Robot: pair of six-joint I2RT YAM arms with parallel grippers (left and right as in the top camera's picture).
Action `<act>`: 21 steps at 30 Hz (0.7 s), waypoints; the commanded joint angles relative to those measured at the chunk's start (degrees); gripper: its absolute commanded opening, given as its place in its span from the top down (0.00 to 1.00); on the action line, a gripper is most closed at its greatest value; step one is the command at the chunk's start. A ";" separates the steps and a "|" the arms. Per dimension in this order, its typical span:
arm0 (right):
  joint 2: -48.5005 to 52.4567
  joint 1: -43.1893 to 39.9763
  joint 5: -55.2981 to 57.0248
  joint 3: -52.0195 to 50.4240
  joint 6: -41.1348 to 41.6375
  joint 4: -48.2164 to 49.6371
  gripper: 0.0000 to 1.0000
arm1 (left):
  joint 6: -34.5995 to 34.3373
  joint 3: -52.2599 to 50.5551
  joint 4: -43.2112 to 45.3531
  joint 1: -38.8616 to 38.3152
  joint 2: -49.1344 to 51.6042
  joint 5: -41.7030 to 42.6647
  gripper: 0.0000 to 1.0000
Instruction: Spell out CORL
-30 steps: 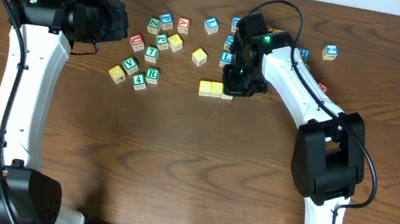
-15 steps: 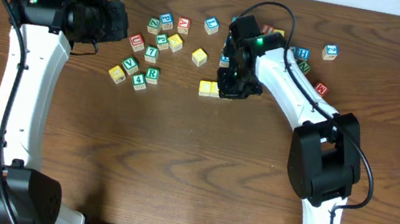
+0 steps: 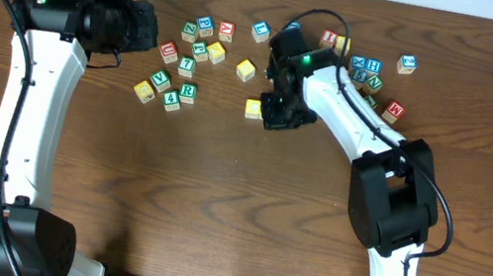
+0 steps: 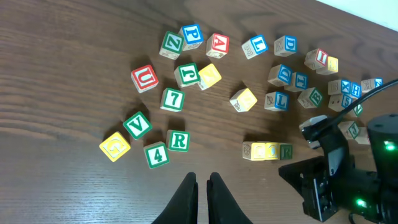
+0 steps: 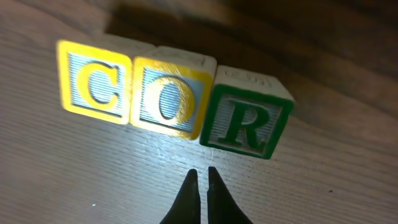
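Note:
In the right wrist view three cubes stand side by side in a row: a yellow C (image 5: 96, 84), a yellow O (image 5: 166, 96) and a green-framed R (image 5: 242, 121). My right gripper (image 5: 202, 173) is shut and empty, its tips just in front of the seam between O and R, not touching. From overhead the right gripper (image 3: 281, 114) covers most of the row, and only the yellow C cube (image 3: 253, 108) shows. A blue L cube (image 4: 255, 45) lies loose at the back, and another L cube (image 4: 276, 101) sits above the row. My left gripper (image 4: 203, 180) hovers shut and empty over bare wood.
Loose letter cubes lie scattered at the back left (image 3: 191, 49), among them a green R (image 4: 178, 140) and a yellow cube (image 4: 115, 147). More cubes cluster at the back right (image 3: 373, 74). The right arm's links (image 3: 391, 172) cross the table's right side.
The right gripper has slid left along the row and now covers the O and R cubes from overhead. The left arm has stayed still.

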 commanded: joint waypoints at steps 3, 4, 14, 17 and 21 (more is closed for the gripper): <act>-1.14 0.22 1.22 -0.39 0.07 1.05 0.99 | 1.16 0.66 -0.20 -0.02 -0.85 -0.42 0.92; -1.14 0.22 1.29 -0.42 0.07 1.18 0.99 | 1.16 0.66 -0.17 -0.02 -0.85 -0.42 0.92; -1.14 0.37 3.82 -0.44 0.07 1.29 0.99 | 1.16 0.66 -0.17 -0.02 -0.85 -0.42 0.92; -1.14 0.37 4.02 -0.44 0.07 1.44 0.99 | 1.16 0.66 -0.17 -0.02 -0.85 -0.42 0.92; -1.14 0.39 3.98 -0.44 0.07 1.97 0.99 | 1.16 0.66 -0.17 -0.02 -0.85 -0.42 0.92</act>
